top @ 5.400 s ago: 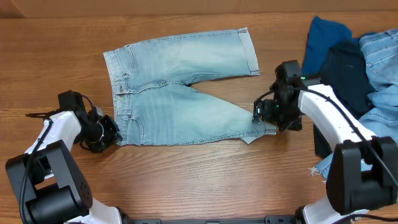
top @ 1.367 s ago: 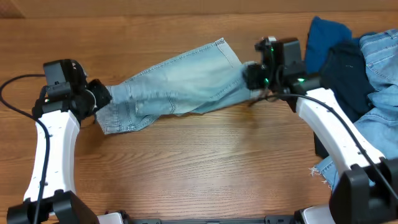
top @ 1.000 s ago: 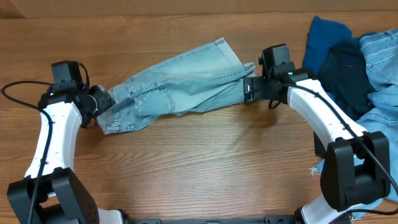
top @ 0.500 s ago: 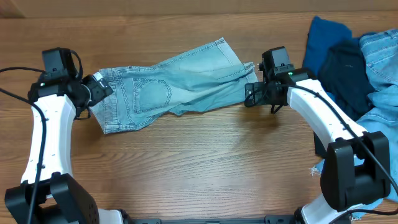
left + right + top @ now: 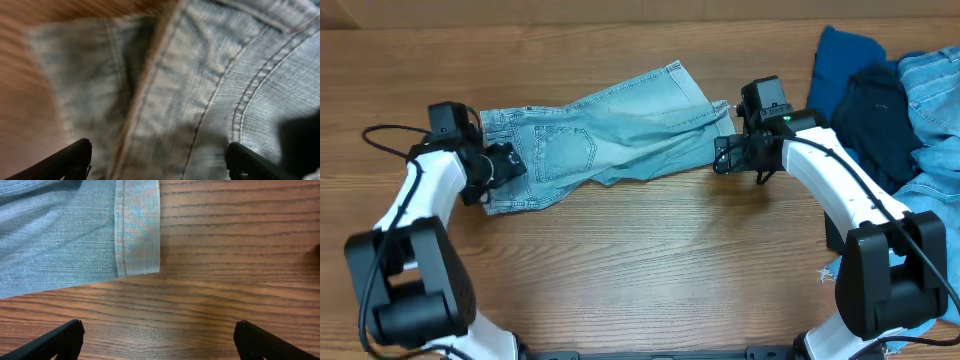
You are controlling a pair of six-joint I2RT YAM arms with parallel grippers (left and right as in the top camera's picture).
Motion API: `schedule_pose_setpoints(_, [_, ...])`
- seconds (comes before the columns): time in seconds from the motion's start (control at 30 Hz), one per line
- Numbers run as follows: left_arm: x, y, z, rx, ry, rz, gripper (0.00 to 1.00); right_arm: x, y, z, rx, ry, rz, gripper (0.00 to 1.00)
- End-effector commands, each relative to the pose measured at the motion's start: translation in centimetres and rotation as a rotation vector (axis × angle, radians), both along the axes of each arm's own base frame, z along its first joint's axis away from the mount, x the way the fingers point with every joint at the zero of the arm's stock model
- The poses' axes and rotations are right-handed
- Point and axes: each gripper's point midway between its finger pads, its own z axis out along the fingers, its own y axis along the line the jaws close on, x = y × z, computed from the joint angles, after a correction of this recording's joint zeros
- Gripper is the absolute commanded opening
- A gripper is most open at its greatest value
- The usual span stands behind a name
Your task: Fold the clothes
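Pale blue denim jeans [image 5: 610, 130] lie on the wooden table folded lengthwise, back pocket [image 5: 565, 150] up, waistband to the left and hems to the right. My left gripper [image 5: 505, 162] hovers over the waistband end, open; in the left wrist view blurred denim [image 5: 200, 90] fills the space between its fingers [image 5: 75, 157] and nothing is gripped. My right gripper [image 5: 725, 155] stands open just beyond the leg hems. The right wrist view shows the hem [image 5: 137, 230] ahead and bare wood between the fingertips [image 5: 260, 340].
A heap of other clothes sits at the right edge: bright blue cloth [image 5: 845, 60], navy cloth [image 5: 875, 115] and light denim [image 5: 930, 90]. A frayed pale scrap [image 5: 835, 272] pokes out by the right arm's base.
The jeans were folded over lengthwise and laid down. In the last few seconds my left gripper let go of the waistband and slid right over it. The right gripper has stayed put, open.
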Motion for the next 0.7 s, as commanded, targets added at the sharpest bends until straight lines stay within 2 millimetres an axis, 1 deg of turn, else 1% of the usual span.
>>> schedule_pose_setpoints(0.0, [0.4,-3.6,-1.6,-0.171,-0.019,-0.152,0.85,0.5,-0.1,0.8,-0.002,-0.027,-0.001,1.0])
schedule_pose_setpoints(0.03, [0.5,-4.5,-1.3,-0.214,-0.038,-0.191,0.71,0.5,-0.1,0.8,-0.002,-0.025,-0.001,1.0])
schedule_pose_setpoints(0.07, [0.6,-5.2,-0.9,-0.251,-0.056,-0.222,0.63,0.4,-0.1,0.8,-0.003,-0.024,-0.001,1.0])
schedule_pose_setpoints(0.1, [0.5,-6.2,-0.4,-0.306,-0.07,-0.249,0.49,0.4,-0.1,0.8,-0.003,-0.024,-0.001,1.0])
schedule_pose_setpoints(0.13, [0.0,-6.9,-0.1,-0.352,-0.059,-0.254,0.34,0.4,-0.1,0.8,-0.003,-0.024,-0.001,1.0])
schedule_pose_setpoints(0.17, [-0.5,-7.3,0.2,-0.376,-0.046,-0.253,0.26,0.4,-0.1,0.8,-0.003,-0.023,-0.001,1.0])
schedule_pose_setpoints(0.2, [-1.2,-7.5,0.3,-0.393,-0.016,-0.241,0.24,0.4,-0.1,0.8,-0.003,-0.024,-0.001,1.0])
schedule_pose_setpoints(0.3, [-4.3,-8.2,0.9,-0.453,0.099,-0.213,0.07,0.4,-0.1,0.8,-0.003,-0.023,-0.001,1.0])
schedule_pose_setpoints(0.33, [-5.3,-8.6,1.1,-0.474,0.143,-0.203,0.04,0.3,-0.1,0.8,-0.004,-0.02,0.0,1.0])
schedule_pose_setpoints(0.4, [-6.8,-9.6,1.6,-0.545,0.199,-0.198,0.04,0.1,-0.2,0.7,-0.006,-0.01,0.0,1.0])
schedule_pose_setpoints(0.47, [-7.6,-10.8,2.6,-0.626,0.208,-0.226,0.04,-0.1,-0.2,0.6,-0.008,0.001,0.0,1.0])
schedule_pose_setpoints(0.5, [-7.9,-10.8,2.6,-0.625,0.214,-0.239,0.04,-0.2,-0.2,0.6,-0.009,0.001,0.0,1.0])
schedule_pose_setpoints(0.57, [-8.2,-10.0,1.9,-0.56,0.238,-0.239,0.04,-0.2,-0.2,0.6,-0.008,0.001,0.0,1.0])
schedule_pose_setpoints(0.67, [-9.0,-7.6,0.4,-0.404,0.307,-0.213,0.04,-0.1,-0.2,0.6,-0.008,0.0,0.0,1.0])
